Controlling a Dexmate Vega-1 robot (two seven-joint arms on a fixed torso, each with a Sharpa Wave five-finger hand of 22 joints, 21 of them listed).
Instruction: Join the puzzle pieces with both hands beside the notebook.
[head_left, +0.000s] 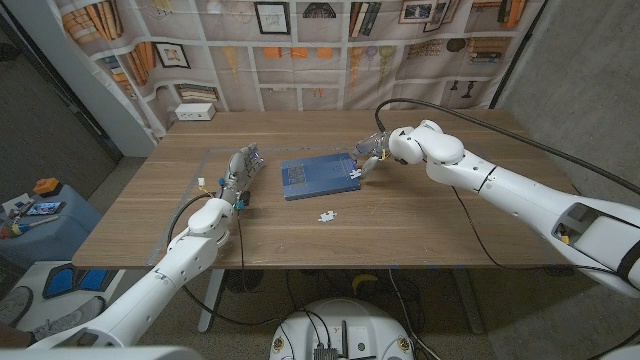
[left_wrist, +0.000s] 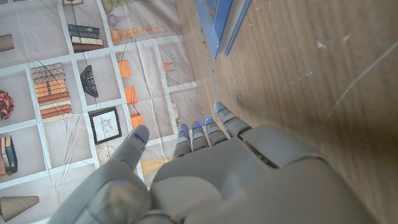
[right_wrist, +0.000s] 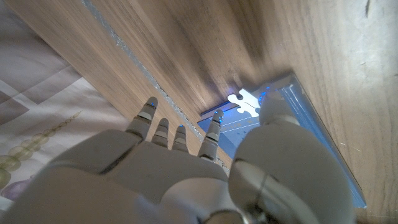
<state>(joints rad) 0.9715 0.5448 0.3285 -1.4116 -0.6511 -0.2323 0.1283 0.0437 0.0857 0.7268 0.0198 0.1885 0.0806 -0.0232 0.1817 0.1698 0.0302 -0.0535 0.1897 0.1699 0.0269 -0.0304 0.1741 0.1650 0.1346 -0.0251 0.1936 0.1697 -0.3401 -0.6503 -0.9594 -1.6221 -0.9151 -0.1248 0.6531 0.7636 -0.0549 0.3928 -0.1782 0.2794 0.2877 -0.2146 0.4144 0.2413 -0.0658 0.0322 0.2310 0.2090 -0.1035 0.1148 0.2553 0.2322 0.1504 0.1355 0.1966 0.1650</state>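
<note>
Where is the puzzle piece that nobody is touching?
In the head view, that loose white puzzle piece lies on the bare wooden table, near the middle, just in front of the blue notebook and between the two arms.

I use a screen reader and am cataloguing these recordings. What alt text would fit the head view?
Seen from above, a wooden table holds a blue notebook; the right robot hand reaches a white puzzle piece at the notebook's right edge. A second white piece lies on the table nearer the robot, and the left robot hand waits left of the notebook.
</note>
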